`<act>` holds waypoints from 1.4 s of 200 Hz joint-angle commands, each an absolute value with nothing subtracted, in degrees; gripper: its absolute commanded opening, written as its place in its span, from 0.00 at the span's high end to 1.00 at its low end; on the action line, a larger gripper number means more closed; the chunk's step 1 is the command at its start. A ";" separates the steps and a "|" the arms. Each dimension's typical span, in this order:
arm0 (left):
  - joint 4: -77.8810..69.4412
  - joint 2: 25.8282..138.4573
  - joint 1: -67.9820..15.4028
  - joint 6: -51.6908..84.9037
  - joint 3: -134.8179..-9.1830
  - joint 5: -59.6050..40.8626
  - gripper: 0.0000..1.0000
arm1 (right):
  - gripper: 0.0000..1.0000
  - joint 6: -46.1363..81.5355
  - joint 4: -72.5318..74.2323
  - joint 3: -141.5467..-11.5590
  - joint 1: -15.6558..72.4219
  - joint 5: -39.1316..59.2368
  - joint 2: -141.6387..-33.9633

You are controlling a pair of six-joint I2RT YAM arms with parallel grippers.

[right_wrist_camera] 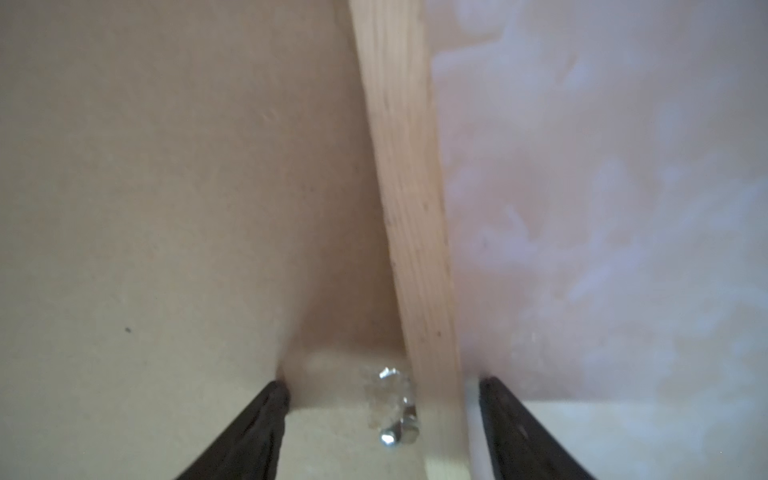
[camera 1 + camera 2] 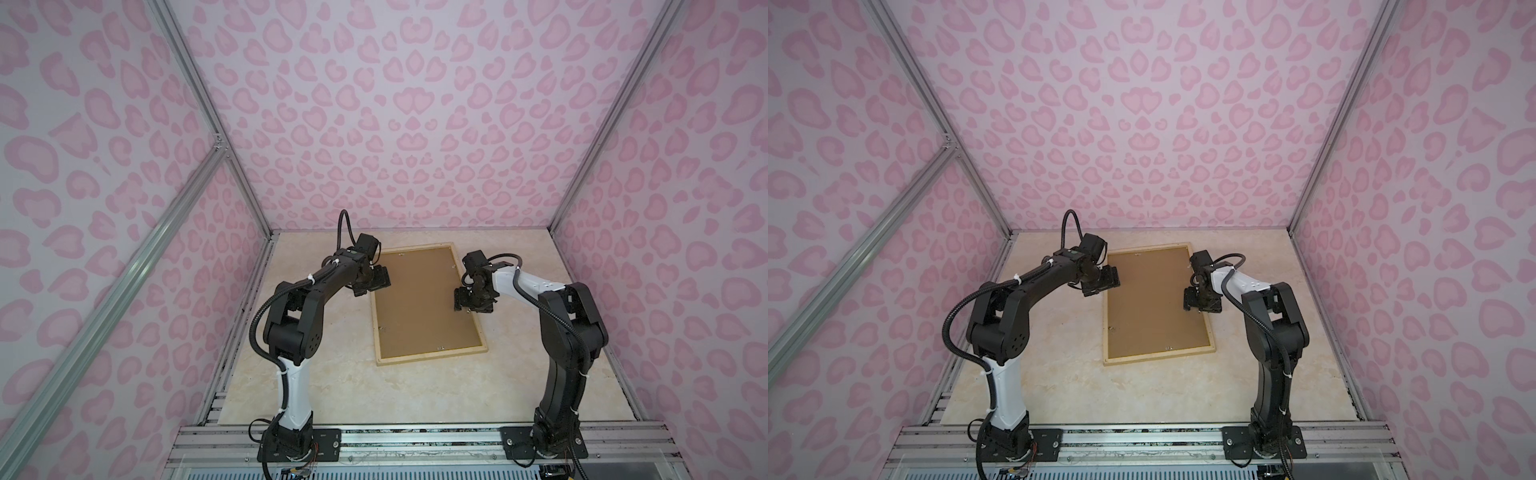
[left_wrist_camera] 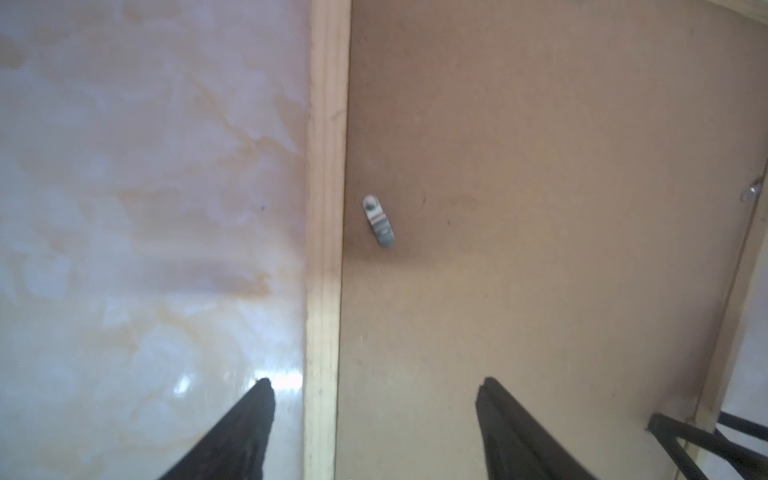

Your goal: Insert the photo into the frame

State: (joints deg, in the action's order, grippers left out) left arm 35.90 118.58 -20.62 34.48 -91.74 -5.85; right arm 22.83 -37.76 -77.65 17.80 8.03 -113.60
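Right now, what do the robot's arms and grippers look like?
Both arms are mostly black with one white link: on the left arm it sits near the base, on the right arm near the wrist. Black ribbed cable runs along each, bound with white ties. The left gripper and right gripper have black, tapering fingers.

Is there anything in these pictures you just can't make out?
- Photo: in no view; the brown backing board fills the frame, covering whatever lies beneath.
- Metal clip, right wrist view: blurred.
- Frame's long edges, both top views: partly hidden by the left gripper and right gripper.
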 commanded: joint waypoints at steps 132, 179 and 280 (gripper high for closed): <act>41.84 132.67 -18.57 34.28 -106.55 -3.42 0.32 | 0.35 18.46 -45.88 -96.79 14.41 3.87 -127.47; 40.61 130.39 -18.69 34.51 -104.07 -4.56 0.45 | 0.65 18.97 -45.95 -96.53 14.23 3.96 -127.18; 42.09 130.78 -18.95 34.44 -105.15 -1.79 0.57 | 0.84 19.36 -44.91 -94.31 14.32 6.06 -126.47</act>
State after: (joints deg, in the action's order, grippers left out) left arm 39.05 130.58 -19.07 34.46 -104.09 -3.14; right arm 18.76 -41.15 -95.42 14.24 7.57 -124.97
